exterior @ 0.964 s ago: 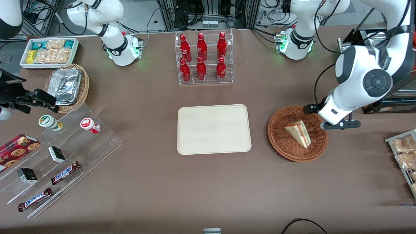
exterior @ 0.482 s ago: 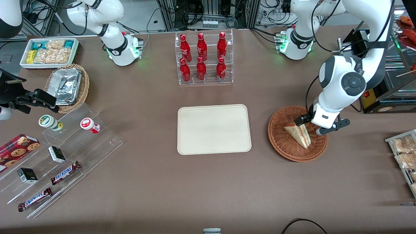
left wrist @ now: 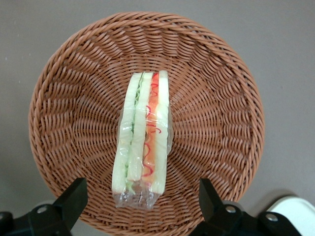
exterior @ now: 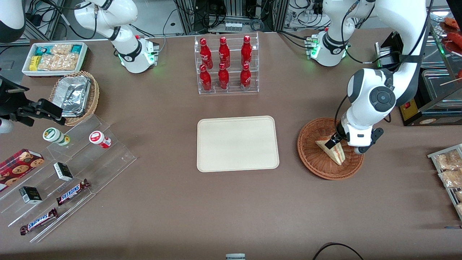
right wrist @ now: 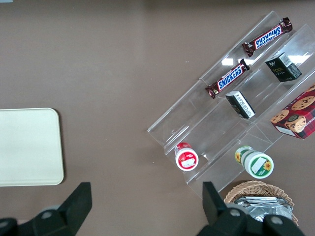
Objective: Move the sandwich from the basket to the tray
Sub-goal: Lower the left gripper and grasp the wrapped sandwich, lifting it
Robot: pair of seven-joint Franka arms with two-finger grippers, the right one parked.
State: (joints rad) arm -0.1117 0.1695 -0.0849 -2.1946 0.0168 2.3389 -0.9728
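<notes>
1. The gripper of the working left arm is hanging directly above the sandwich, inside the rim of the basket; in the left wrist view its two fingers are standing wide apart, one to each side of the sandwich, and gripping nothing.
2. The sandwich is lying in the middle of the basket's woven floor, a wedge in clear wrap, with its cut edge turned up and showing pale bread around green, orange and red layers.
3. In the front view the arm's wrist is covering the end of the sandwich farther from the camera, while the pointed end nearer the camera is showing.
4. The basket is sitting on the brown table, toward the working arm's end, well apart from the tray.
5. The tray is lying flat at the table's middle, bare, with its cream surface facing up.
6. A clear rack of red bottles is standing farther from the front camera than the tray.
7. Toward the parked arm's end, a tan basket with foil containers and a white bin of snack packets are sitting near one another, and a clear stepped stand with chocolate bars is resting nearer the camera.
</notes>
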